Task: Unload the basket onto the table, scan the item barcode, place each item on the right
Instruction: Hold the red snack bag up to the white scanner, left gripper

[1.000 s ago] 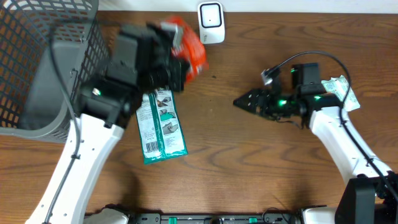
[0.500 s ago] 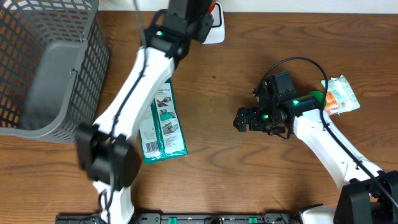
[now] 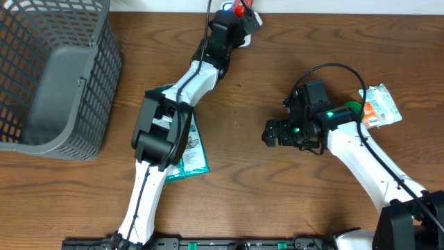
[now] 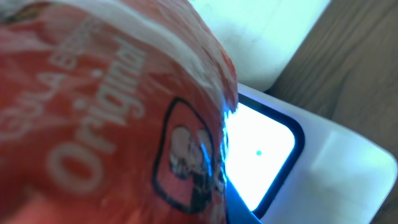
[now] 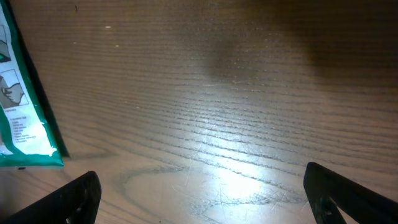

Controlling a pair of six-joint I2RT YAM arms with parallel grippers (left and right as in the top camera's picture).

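The left arm reaches far up to the back edge of the table, where the white scanner stands. The left fingers are closed tight on a red packet. You cannot see these fingers in the left wrist view, because the red packet fills most of it. The packet has the word "Original" on it in white letters and a small picture in a dark frame. It is held just in front of the scanner's window, which glows bright and has a tiny dot in it. I cannot tell if the packet touches the scanner, or which side has the barcode. The right arm is bent over the right side of the table. The right fingers are spread wide apart and hold nothing. They point mostly down, low over bare wood. A flat green and white packet lies on the table, partly under the left arm, and its end shows at the left edge of the right wrist view. A grey plastic basket stands at the far left. A white packet with green and orange on it lies at the far right, just beside the right arm.
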